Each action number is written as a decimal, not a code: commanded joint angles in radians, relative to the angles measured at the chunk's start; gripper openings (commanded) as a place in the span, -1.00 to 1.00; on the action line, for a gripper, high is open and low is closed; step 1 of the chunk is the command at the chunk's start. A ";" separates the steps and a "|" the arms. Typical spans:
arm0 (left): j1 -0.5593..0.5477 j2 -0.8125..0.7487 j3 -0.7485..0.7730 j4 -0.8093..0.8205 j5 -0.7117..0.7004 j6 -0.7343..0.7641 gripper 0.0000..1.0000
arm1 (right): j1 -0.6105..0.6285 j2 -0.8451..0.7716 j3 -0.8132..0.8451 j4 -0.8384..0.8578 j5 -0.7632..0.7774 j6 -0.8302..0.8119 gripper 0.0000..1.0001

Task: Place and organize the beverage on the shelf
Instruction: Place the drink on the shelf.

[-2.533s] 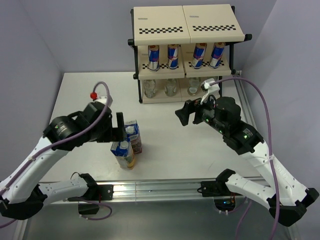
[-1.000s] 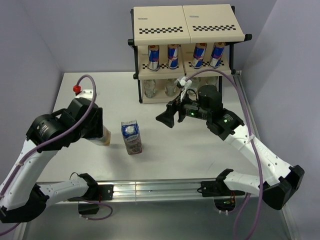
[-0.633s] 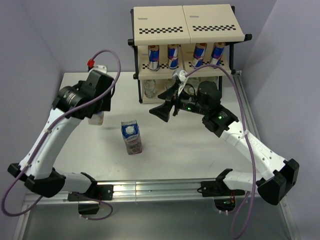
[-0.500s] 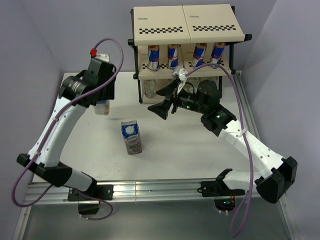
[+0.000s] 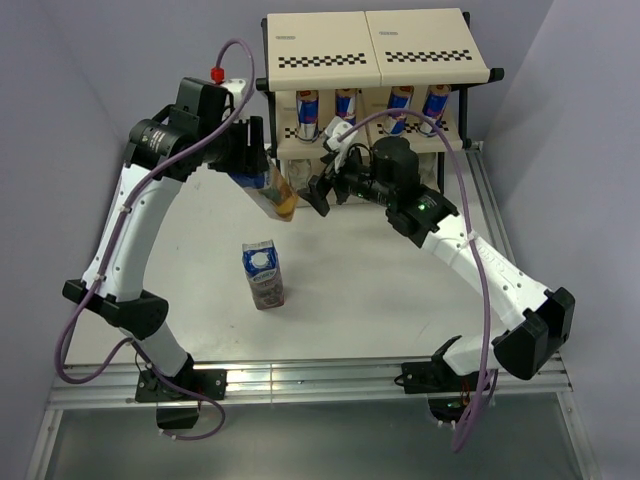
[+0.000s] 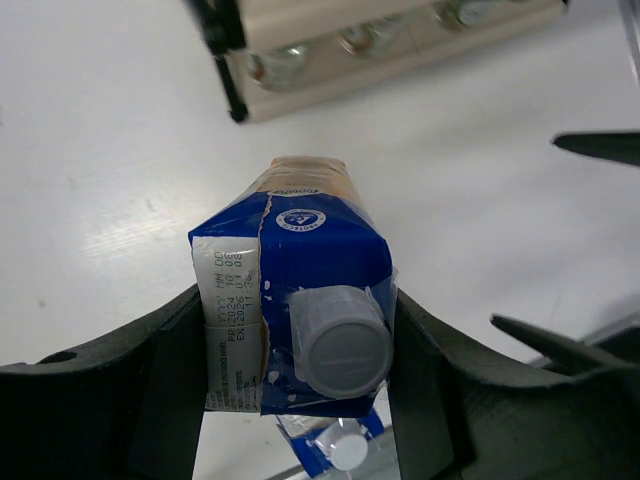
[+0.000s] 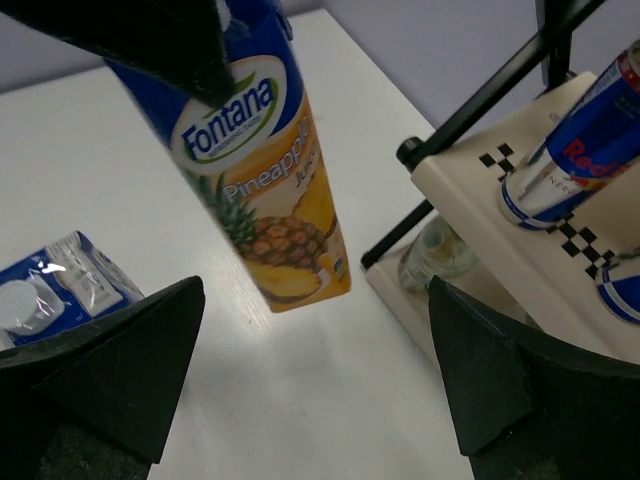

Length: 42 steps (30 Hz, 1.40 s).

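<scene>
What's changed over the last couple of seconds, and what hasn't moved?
The left fingers, gripping the yellow carton, lifted it from beside the purple carton to the shelf's lower left, tilted. The right fingers swung left toward it, open. Purple carton and shelved cans stayed put.

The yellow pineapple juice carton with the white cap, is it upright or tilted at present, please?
Tilted. The yellow pineapple juice carton slants in the right wrist view, clamped at its cap end by the left gripper.
</scene>
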 commanded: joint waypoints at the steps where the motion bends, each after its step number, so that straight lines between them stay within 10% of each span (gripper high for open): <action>1: 0.014 -0.086 0.036 0.287 0.219 -0.008 -1.00 | -0.007 0.002 0.092 -0.190 0.059 -0.124 1.00; 19: 0.013 -0.024 -0.054 0.511 0.737 -0.120 -1.00 | -0.009 -0.068 -0.096 -0.131 0.131 -0.119 0.97; 42: 0.014 -0.027 -0.108 0.521 0.846 -0.050 -1.00 | -0.010 -0.025 -0.090 -0.260 0.130 -0.146 0.70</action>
